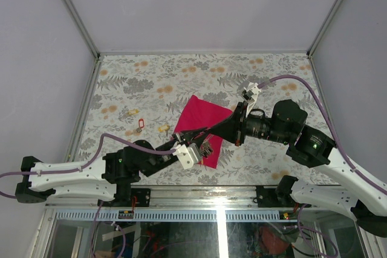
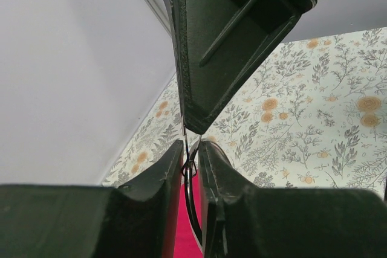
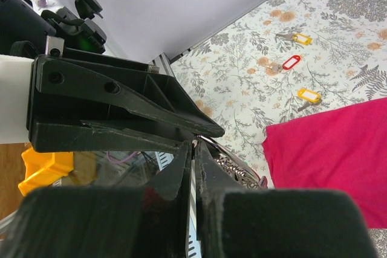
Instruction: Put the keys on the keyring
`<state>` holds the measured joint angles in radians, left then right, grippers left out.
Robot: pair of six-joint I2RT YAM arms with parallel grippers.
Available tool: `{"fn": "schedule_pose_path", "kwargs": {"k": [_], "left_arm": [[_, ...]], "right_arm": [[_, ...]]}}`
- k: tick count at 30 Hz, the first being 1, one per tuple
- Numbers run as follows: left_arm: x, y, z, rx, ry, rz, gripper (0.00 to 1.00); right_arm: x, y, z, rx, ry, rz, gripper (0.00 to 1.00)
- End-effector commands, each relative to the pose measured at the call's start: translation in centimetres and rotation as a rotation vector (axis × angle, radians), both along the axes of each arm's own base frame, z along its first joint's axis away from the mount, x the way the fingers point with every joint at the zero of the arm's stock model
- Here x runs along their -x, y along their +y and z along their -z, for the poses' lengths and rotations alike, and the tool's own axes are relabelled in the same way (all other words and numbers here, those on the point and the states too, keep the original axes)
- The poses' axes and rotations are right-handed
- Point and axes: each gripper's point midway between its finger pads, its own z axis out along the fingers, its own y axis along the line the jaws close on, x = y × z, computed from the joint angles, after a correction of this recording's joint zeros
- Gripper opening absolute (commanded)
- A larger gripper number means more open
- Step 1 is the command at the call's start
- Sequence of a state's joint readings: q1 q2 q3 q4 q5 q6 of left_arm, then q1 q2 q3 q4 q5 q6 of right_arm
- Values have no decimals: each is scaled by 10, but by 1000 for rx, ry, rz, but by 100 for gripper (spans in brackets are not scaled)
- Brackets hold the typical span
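Observation:
Both grippers meet above the magenta cloth point(image 1: 202, 116). My left gripper point(image 1: 202, 142) is shut on the thin silver keyring point(image 2: 191, 170), which runs between its fingertips point(image 2: 172, 161). My right gripper point(image 1: 211, 136) comes in from the right, and its jaws are closed on the same ring at its tip point(image 3: 194, 144). The bunch of keys point(image 3: 239, 172) hangs off the ring just beyond, and it also shows in the top view point(image 1: 207, 148). Loose keys lie on the table to the left: one with a red tag point(image 1: 141, 125) and two with yellow tags point(image 1: 133, 113) point(image 1: 162, 128).
The floral table surface point(image 1: 181, 77) is walled on the left, back and right. The metal rail point(image 1: 199, 197) runs along the near edge between the arm bases. In the right wrist view the tagged keys point(image 3: 291, 62) lie beyond the cloth point(image 3: 329, 149).

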<state>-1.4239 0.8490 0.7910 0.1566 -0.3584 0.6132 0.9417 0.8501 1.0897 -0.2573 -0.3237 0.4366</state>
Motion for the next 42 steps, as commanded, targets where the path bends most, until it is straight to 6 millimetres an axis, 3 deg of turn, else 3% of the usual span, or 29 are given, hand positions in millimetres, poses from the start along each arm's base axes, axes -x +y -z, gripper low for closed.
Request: {"fn": "schedule_pose_path", "kwargs": {"k": [1, 5, 25, 30, 36, 42], "left_arm": [[-1, 3, -38, 120, -6, -6, 13], [-2, 4, -37, 118, -5, -9, 1], [0, 1, -28, 51, 29, 1, 0], [0, 1, -27, 25, 33, 2, 0], [-2, 1, -16, -33, 77, -16, 0], [0, 3, -5, -108, 71, -10, 0]], "right_arm": [[2, 0, -29, -74, -61, -10, 0], [2, 0, -30, -75, -65, -8, 0], [-2, -4, -31, -57, -78, 16, 0], [-4, -6, -30, -54, -83, 33, 9], [-11, -15, -34, -54, -116, 92, 31], [-16, -25, -35, -61, -138, 151, 36]]}}
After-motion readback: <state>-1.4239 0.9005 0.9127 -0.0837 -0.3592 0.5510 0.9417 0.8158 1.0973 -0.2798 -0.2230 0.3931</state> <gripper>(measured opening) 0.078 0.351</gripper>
